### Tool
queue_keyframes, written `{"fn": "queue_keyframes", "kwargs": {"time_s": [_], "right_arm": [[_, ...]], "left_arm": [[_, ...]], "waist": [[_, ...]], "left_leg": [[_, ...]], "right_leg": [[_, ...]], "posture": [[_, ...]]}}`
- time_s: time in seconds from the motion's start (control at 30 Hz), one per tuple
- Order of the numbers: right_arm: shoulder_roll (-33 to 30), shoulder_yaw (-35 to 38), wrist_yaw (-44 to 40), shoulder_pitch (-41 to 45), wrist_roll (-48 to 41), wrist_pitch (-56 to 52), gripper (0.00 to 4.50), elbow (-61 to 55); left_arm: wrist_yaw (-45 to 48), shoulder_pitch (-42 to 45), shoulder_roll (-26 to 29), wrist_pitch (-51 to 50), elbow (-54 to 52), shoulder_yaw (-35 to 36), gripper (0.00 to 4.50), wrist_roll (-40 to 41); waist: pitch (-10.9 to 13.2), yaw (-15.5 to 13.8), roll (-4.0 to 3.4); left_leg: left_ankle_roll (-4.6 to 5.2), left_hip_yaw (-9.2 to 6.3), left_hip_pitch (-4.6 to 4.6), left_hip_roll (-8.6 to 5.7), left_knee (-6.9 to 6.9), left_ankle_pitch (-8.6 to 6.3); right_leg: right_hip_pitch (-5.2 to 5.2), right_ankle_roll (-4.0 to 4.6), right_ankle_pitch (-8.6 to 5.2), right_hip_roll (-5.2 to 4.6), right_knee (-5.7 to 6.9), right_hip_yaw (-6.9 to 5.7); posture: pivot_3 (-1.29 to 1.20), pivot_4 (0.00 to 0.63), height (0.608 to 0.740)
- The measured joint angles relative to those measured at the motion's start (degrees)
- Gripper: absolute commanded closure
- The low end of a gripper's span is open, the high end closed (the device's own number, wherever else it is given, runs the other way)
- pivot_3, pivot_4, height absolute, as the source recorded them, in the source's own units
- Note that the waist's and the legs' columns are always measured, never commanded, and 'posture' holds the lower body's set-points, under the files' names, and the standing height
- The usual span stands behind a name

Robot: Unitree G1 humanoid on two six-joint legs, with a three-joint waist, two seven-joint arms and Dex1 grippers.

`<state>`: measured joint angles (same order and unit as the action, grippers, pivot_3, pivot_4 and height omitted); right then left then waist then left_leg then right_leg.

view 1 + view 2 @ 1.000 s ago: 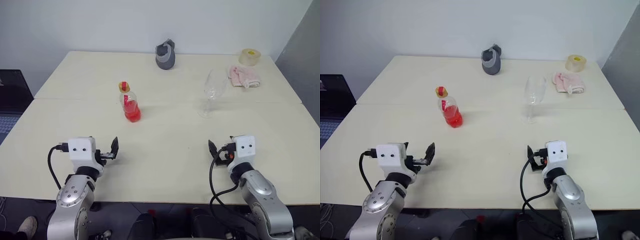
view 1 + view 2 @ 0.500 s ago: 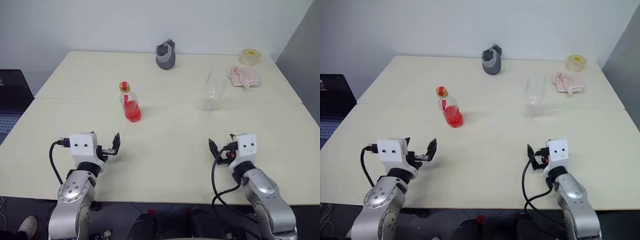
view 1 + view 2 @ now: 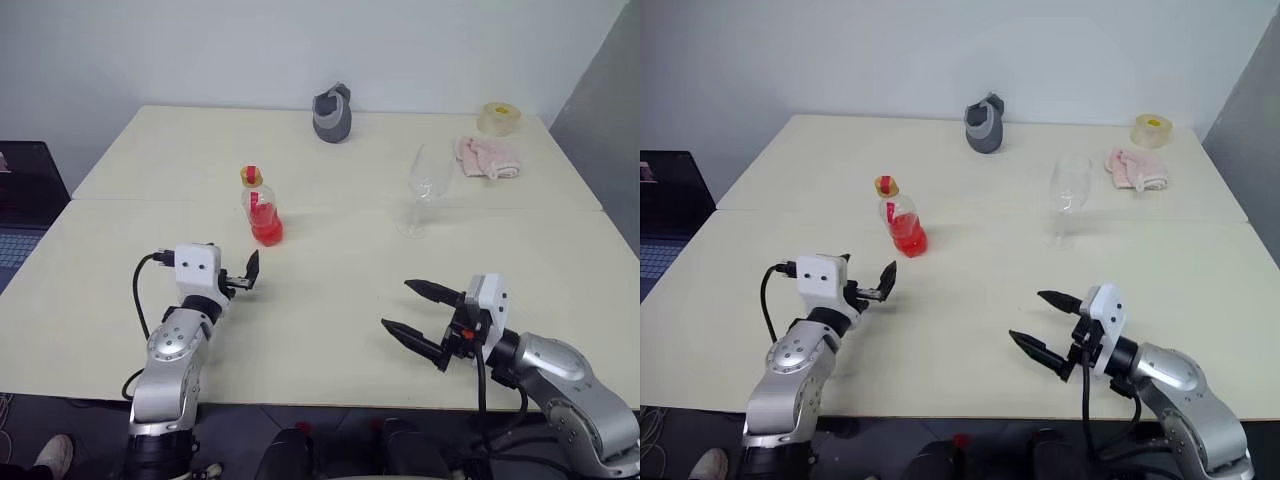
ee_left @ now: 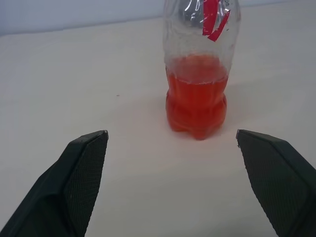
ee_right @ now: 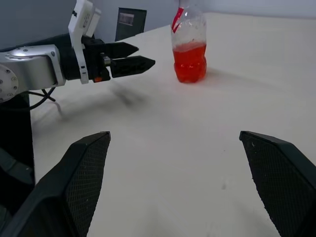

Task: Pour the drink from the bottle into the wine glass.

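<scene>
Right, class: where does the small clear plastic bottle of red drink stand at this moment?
In the left eye view the small clear plastic bottle of red drink stands upright on the cream table, left of centre, just beyond the open left pincer.

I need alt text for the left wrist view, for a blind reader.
A small clear plastic bottle holding red-pink drink stands upright on a pale table, ahead of the open left gripper, untouched.
</scene>
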<state>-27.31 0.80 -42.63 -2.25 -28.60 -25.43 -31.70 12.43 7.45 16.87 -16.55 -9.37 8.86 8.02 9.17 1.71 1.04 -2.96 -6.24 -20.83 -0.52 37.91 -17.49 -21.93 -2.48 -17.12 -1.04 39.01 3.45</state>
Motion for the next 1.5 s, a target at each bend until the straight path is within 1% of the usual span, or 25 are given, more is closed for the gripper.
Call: {"fn": "queue_keyframes", "kwargs": {"time_s": [0.27,0.93,1.07,1.47,1.5], "right_arm": [[1.5,-0.22,2.91,1.13,2.78,3.5,0.0,2.29],[1.14,-0.43,6.74,1.86,3.21,3.57,0.0,1.82],[1.57,-0.6,8.5,3.75,3.28,3.39,0.0,1.79],[1.57,-1.15,10.08,3.76,3.25,2.64,0.0,1.52],[1.57,-1.14,10.18,3.75,3.25,2.6,0.0,1.48]], "left_arm": [[2.28,4.24,-0.29,5.88,8.78,-2.23,0.03,-0.89],[3.19,19.36,-0.47,17.39,31.12,-3.93,0.03,-3.46],[3.35,23.27,-1.17,19.76,37.27,-4.11,0.03,-3.71],[3.3,33.11,-2.02,28.08,54.46,-4.08,0.03,-4.26],[3.36,33.48,-2.02,28.73,55.06,-4.06,0.21,-4.25]], "waist": [[0.0,-0.08,0.0],[0.0,-0.01,0.0],[0.0,-0.04,0.01],[0.02,-0.02,0.03],[0.02,-0.02,0.03]], "left_leg": [[-0.02,-0.1,-0.03,-0.03,0.03,0.0],[-0.02,-0.13,-0.04,-0.04,0.03,0.01],[-0.02,-0.13,-0.06,-0.06,0.04,0.01],[-0.02,-0.1,-0.09,-0.07,0.04,0.01],[-0.02,-0.11,-0.09,-0.07,0.04,0.01]], "right_leg": [[-0.04,-0.04,0.02,-0.1,-0.01,0.08],[-0.06,-0.04,0.02,-0.09,0.0,0.07],[-0.07,-0.04,0.02,-0.09,0.01,0.05],[-0.1,-0.04,0.02,-0.09,0.01,0.04],[-0.1,-0.04,0.02,-0.09,0.01,0.04]], "posture": [[0.0,0.15,0.74],[0.0,0.15,0.74],[0.0,0.15,0.74],[0.0,0.15,0.74],[0.0,0.15,0.74]]}}
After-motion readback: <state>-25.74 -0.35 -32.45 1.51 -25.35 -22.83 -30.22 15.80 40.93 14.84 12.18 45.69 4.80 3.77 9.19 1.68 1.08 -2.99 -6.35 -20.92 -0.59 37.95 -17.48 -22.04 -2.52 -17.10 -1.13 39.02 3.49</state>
